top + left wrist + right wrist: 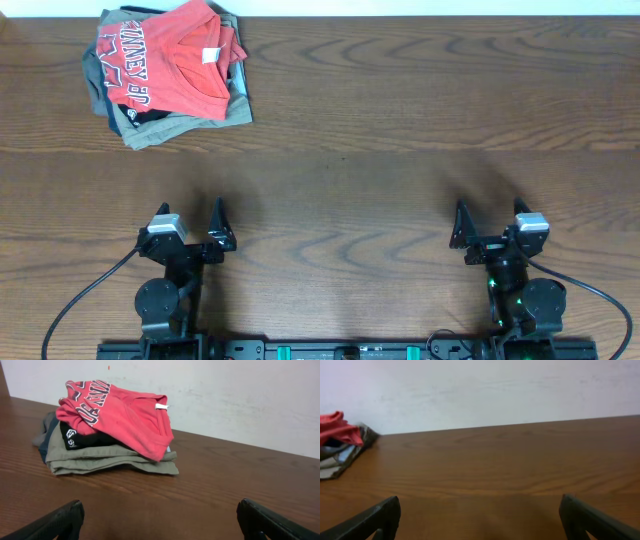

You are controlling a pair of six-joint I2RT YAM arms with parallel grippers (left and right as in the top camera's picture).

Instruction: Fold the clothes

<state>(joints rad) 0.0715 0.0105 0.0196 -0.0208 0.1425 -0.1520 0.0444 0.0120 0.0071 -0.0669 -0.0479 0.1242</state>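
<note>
Black fingers on both arms stood wide and empty at the lower edge of the overhead frame, the left gripper (190, 222) at lower left and the right gripper (490, 222) at lower right, raised well over the bare wooden counter (400, 120). Well apart from them, at upper left, the red-orange T-shirt (165, 60) lay crumpled atop a stack of folded garments (165, 128). Lifting it clear of the stack by its upper layer only, probably with the nearer left arm, seemed wisest before spreading it flat.
</note>
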